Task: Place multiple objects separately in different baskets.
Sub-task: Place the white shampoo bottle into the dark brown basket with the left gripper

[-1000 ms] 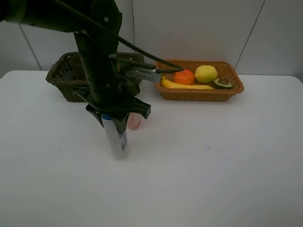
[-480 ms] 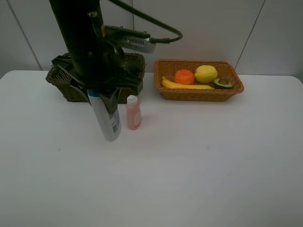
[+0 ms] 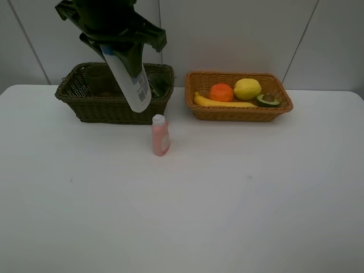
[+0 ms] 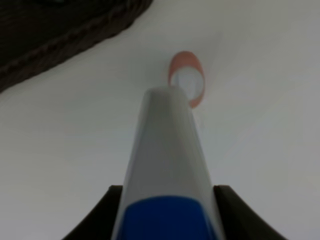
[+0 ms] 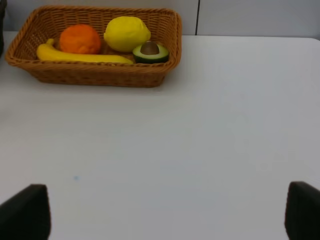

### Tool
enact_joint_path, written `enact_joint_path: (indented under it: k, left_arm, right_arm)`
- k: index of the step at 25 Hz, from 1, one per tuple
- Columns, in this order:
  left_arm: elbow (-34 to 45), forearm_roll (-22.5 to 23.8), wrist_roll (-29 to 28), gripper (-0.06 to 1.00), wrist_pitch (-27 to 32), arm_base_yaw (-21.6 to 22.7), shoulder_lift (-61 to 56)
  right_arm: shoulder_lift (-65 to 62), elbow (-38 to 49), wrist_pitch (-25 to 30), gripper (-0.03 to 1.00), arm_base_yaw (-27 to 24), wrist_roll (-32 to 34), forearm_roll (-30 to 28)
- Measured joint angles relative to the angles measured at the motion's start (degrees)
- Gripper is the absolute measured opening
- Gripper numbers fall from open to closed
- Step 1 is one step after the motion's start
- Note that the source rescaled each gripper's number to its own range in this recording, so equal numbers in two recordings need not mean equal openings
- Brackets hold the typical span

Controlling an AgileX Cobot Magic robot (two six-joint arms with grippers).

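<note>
Exterior high view, going left to right: your left gripper (image 3: 116, 48) is clamping the white blue-capped plastic bottle (image 3: 129, 79) above the dark olive-brown woven basket (image 3: 79, 106), while the small pink bottle (image 3: 160, 135) is waiting on the white table (image 3: 239, 199). Banana (image 3: 223, 103), orange (image 3: 221, 92), lemon (image 3: 247, 89) and halved avocado (image 3: 267, 100) are sitting in the orange-tan wicker basket (image 3: 242, 112), and your right gripper (image 5: 165, 210) is idling with jaws wide and empty.

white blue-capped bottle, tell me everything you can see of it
The white blue-capped bottle is a tall, slim, smooth plastic-looking cylinder with a small printed label low on its side. It hangs in the air, tilted, cap end up in the left end effector, base pointing down over the front wall of the dark olive-brown basket. Only the end effector touches it. The left wrist view shows its blue cap between the fingers.
</note>
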Motion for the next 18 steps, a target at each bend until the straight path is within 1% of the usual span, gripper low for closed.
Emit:
enact_joint_path:
  k: [5,8,10,15,18]
  left_arm:
    - [-1.5,6.5,5.7,0.47,0.2,2.6,0.0]
    - [-1.5,9.2,9.7,0.47,0.3,4.0,0.0]
    - [-1.5,9.9,12.7,0.47,-0.3,4.8,0.0]
    - [-1.5,10.5,18.2,0.47,-6.5,5.4,0.1]
    - [-1.7,11.0,21.8,0.47,-9.7,6.5,1.4]
  right_arm:
    - [0.0,0.0,0.0,0.98,0.0,0.0,0.0]
    - [0.0,0.0,0.0,0.98,0.0,0.0,0.0]
    - [0.0,0.0,0.0,0.98,0.0,0.0,0.0]
    - [0.0,0.0,0.0,0.98,0.0,0.0,0.0]
    - [0.0,0.0,0.0,0.98,0.0,0.0,0.0]
